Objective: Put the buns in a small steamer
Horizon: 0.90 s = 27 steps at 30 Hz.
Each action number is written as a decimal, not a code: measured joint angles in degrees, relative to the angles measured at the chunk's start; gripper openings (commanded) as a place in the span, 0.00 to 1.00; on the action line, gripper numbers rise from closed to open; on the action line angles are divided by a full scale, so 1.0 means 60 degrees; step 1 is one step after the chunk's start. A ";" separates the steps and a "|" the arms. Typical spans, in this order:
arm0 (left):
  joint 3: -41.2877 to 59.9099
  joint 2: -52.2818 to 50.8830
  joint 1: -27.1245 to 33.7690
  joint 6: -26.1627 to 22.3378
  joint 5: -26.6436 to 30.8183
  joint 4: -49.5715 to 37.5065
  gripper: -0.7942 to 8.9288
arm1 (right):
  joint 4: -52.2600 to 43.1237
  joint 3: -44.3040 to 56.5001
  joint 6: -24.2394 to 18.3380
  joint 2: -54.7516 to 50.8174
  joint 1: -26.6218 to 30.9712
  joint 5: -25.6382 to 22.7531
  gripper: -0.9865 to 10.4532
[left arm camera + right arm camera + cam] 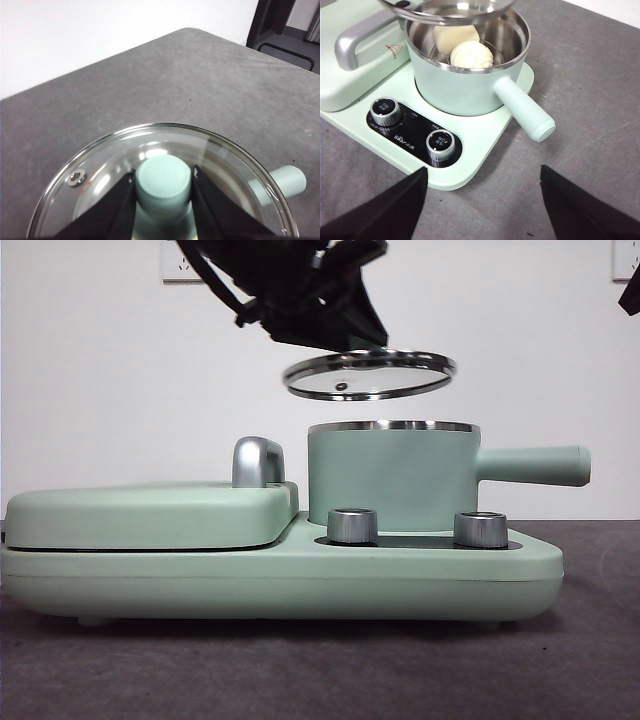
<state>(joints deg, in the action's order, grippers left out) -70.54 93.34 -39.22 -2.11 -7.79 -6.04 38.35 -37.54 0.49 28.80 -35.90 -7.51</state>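
Right wrist view: buns (465,47) inside steamer (465,85)

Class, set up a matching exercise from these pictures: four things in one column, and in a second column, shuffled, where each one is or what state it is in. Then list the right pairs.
Things:
1. glass lid
2. buns
3. left gripper
4. right gripper

States:
A. open, holding nothing
B. inside the small steamer
C. held in the air above the pot
D. shut on the lid's green knob

Pairs: 1-C, 2-B, 3-D, 4-A
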 measured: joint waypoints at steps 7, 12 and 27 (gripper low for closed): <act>-0.0084 0.0645 -0.0076 -0.0222 0.0007 -0.0484 0.10 | 0.0004 0.0000 0.0004 0.0000 0.0000 0.0000 0.40; -0.0080 0.0896 -0.0076 -0.0226 0.0004 -0.0882 0.10 | 0.0004 0.0000 0.0018 0.0000 0.0000 0.0000 0.40; -0.0084 0.1027 -0.0120 -0.0255 0.0007 -0.0922 0.10 | 0.0004 0.0000 0.0062 0.0000 0.0000 0.0000 0.40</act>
<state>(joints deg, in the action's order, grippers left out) -71.05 99.50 -39.94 -3.64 -7.75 -11.57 38.37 -37.54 0.86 28.80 -35.90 -7.51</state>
